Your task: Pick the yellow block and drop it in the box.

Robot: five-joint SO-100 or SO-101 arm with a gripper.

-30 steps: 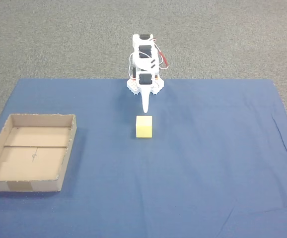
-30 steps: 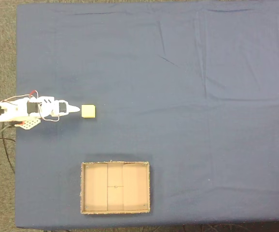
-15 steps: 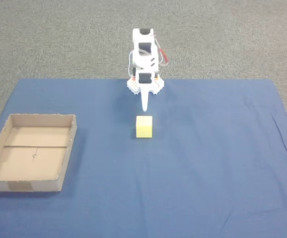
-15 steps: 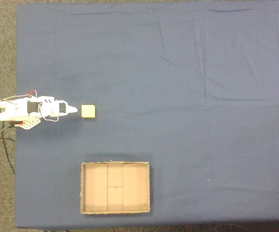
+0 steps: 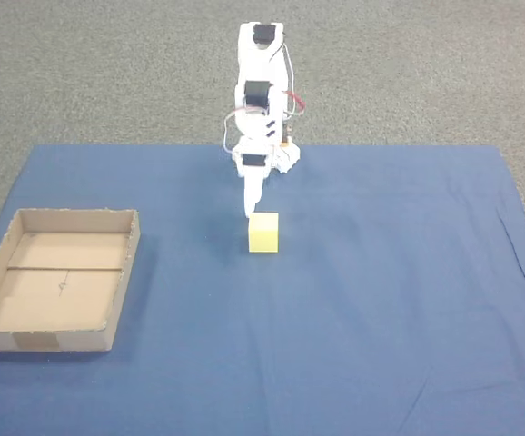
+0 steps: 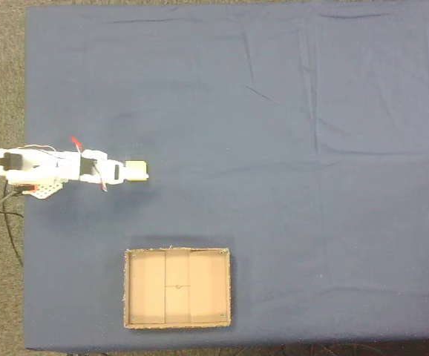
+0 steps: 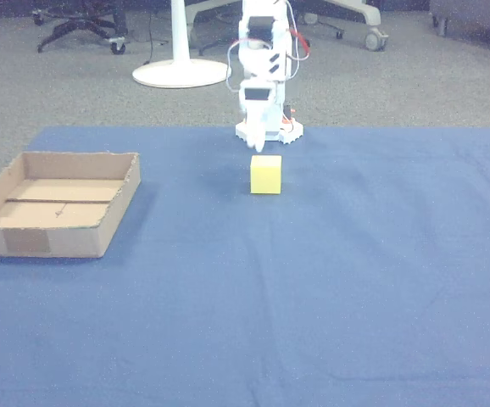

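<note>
The yellow block [image 5: 263,232] sits on the blue cloth just in front of the arm's base, free of any grip. My gripper [image 5: 252,207] hangs tip-down over the block's rear left edge, its white fingers wide open with nothing between them. From above, the gripper [image 6: 128,171] overlaps the near side of the block [image 6: 140,170]. In the other view the gripper [image 7: 258,146] is blurred, just behind and above the block [image 7: 265,174]. The box [image 5: 124,277] lies empty at the left of the cloth; it shows as well from above [image 6: 177,251] and in the other view [image 7: 50,241].
A blue cloth [image 5: 381,300] covers the table, with wide bare areas right of the block and in front of it. The arm's base [image 6: 40,190] stands at the cloth's edge with a dark cable [image 6: 8,222] trailing off it. Chair bases and a white stand foot [image 7: 180,75] sit on the carpet behind.
The arm has risen from its folded pose and reached forward. The gripper tip has moved from short of the block to over its near edge. Block and box have not moved.
</note>
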